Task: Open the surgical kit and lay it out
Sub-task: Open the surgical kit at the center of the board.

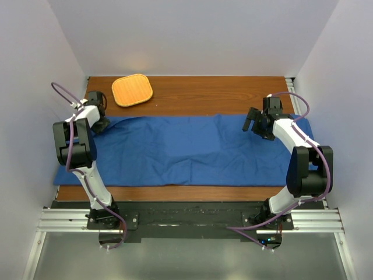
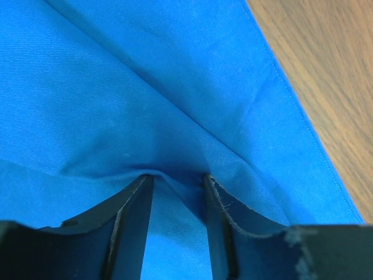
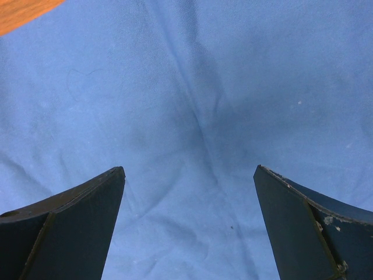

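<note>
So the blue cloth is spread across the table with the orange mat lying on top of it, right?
Not quite: the blue cloth is spread across the table, but the orange mat lies on bare wood beyond it, as the top view shows.

We see our right gripper (image 3: pixel 189 169) with its jaws spread wide and nothing between them; the two dark fingers (image 3: pixel 81 224) rise from the bottom corners of the view, their tips well apart; the right-hand finger has scuffed, pale-flecked edges; beneath and ahead of the gripper the blue cloth wrap (image 3: pixel 233 87) fills nearly everything; we cannot tell whether the tips touch it; a soft crease runs from far ahead down toward the gap between the fingers, with fainter wrinkles spreading near the left finger; far ahead and to the gripper's left, a small wedge of orange-brown wooden surface (image 3: pixel 23 10) shows past the cloth's edge.
</note>
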You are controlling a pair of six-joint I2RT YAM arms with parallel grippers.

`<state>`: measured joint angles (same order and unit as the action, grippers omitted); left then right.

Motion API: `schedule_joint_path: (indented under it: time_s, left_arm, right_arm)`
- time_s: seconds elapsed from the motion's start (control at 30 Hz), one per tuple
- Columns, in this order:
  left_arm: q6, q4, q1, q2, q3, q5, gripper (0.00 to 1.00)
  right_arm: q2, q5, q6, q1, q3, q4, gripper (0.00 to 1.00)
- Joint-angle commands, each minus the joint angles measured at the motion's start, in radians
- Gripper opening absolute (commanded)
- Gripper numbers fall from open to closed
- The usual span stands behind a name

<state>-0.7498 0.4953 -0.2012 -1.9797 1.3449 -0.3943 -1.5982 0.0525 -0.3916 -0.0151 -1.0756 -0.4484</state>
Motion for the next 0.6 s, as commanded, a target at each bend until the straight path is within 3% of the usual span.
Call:
schedule_joint_path:
  time_s: [0.0, 0.13, 0.17, 0.3, 0.37, 0.57]
  left_arm:
    - [-0.028, -0.037, -0.020, 0.010, 0.011, 0.012, 0.47]
    - [-0.029, -0.038, -0.021, 0.009, 0.013, 0.026, 0.37]
    - [-0.028, -0.038, -0.021, 0.009, 0.014, 0.028, 0.28]
    - [-0.011, -0.021, -0.020, 0.018, 0.025, 0.015, 0.11]
    - [0.007, -0.014, -0.020, 0.031, 0.031, 0.003, 0.06]
    - [0.072, -0.011, -0.021, 0.061, 0.036, -0.023, 0.06]
  right_arm:
    - [-0.016, 0.001, 0.002, -0.005, -0.040, 0.020, 0.99]
    - [-0.023, 0.000, 0.000, -0.003, -0.046, 0.020, 0.98]
    - [-0.023, 0.016, -0.001, -0.003, -0.047, 0.019, 0.99]
    - [-0.028, 0.125, -0.013, 0.001, -0.078, 0.001, 0.99]
    - [-0.040, 0.179, -0.044, 0.014, -0.099, -0.027, 0.98]
    - [-0.100, 0.381, -0.125, 0.087, -0.187, -0.030, 0.98]
